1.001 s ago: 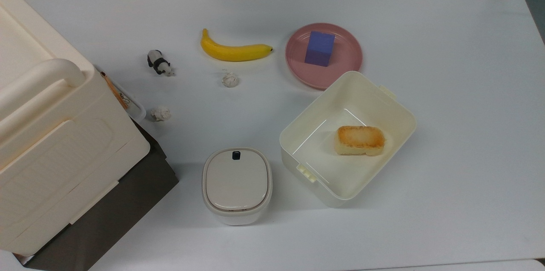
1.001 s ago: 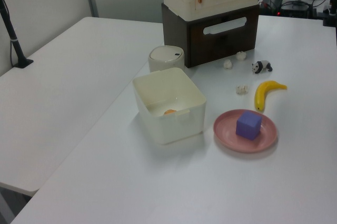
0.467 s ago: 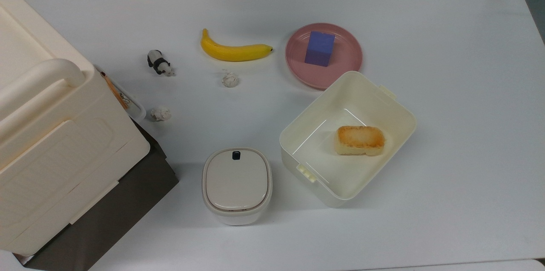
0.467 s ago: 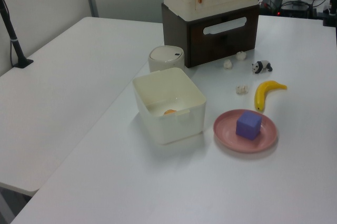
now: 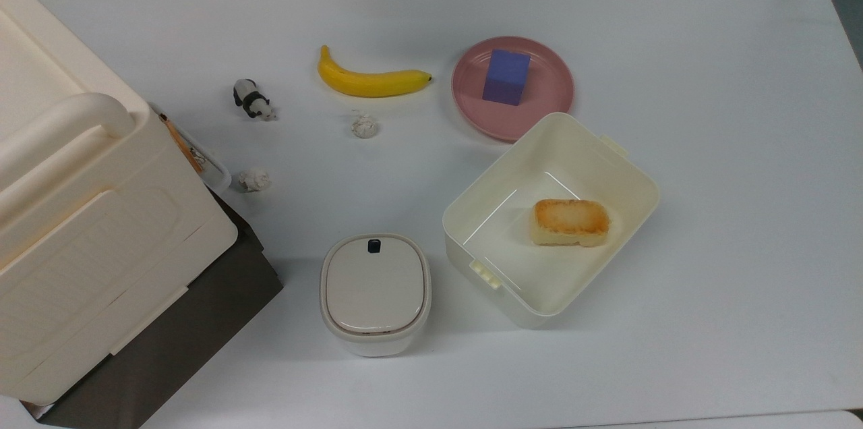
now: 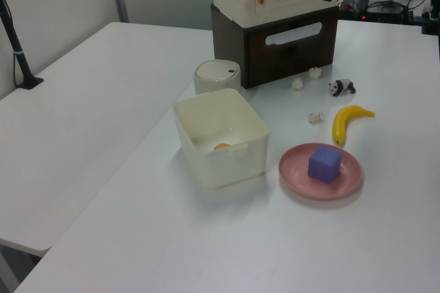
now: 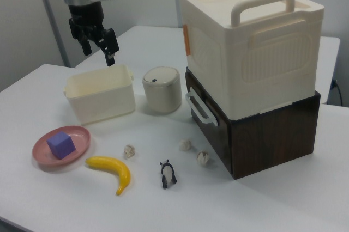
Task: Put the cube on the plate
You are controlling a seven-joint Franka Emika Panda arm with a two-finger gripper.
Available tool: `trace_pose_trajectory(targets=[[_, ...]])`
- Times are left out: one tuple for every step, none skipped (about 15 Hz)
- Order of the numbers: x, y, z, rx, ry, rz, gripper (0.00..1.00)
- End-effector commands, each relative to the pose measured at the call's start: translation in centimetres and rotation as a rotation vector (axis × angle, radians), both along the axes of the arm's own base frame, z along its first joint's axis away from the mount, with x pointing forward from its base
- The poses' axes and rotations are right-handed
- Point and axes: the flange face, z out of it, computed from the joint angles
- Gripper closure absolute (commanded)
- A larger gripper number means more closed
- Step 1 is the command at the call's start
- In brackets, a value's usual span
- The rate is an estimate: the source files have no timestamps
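Cube sits flat on the plate, slightly off-centre toward the banana side, nothing touching it. Plate lies toward the top view's far table edge, just beside a corner of the tub. Across the last second nothing on the table has shifted; cube and plate sit exactly as before. Gripper hangs high above the tub in the right view, well apart from the cube, fingers apart and empty; in the left view it has crept slightly. Judgement: placement done, arm retreating, nothing left but to clear away.
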Motion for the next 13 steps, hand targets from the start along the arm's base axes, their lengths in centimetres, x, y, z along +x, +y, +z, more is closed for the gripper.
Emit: trace_pose_trajectory(targets=[[-0.13,0.17,-0.02,0.021,0.012,-0.016,0.00],[-0.18,0.16,-0.01,0.021,0.012,-0.014,0.00],[-0.23,0.16,0.07,0.021,0.011,-0.013,0.00],[-0.24,0.16,0.05,0.021,0.012,-0.013,0.00],[-0.30,0.25,0.05,0.020,0.013,-0.007,0.00],[-0.30,0.25,0.05,0.020,0.013,-0.006,0.00],[-0.22,0.24,0.07,0.020,0.010,-0.005,0.00],[-0.23,0.15,0.07,0.019,0.010,-0.007,0.00],[-0.28,0.08,0.15,0.020,0.008,-0.008,0.00],[-0.34,-0.10,0.23,0.019,0.007,-0.011,0.00],[-0.34,-0.19,0.23,0.019,0.007,-0.013,0.00],[-0.28,-0.19,0.16,0.019,0.007,-0.013,0.00],[-0.26,-0.21,0.25,0.017,0.004,-0.013,0.00]])
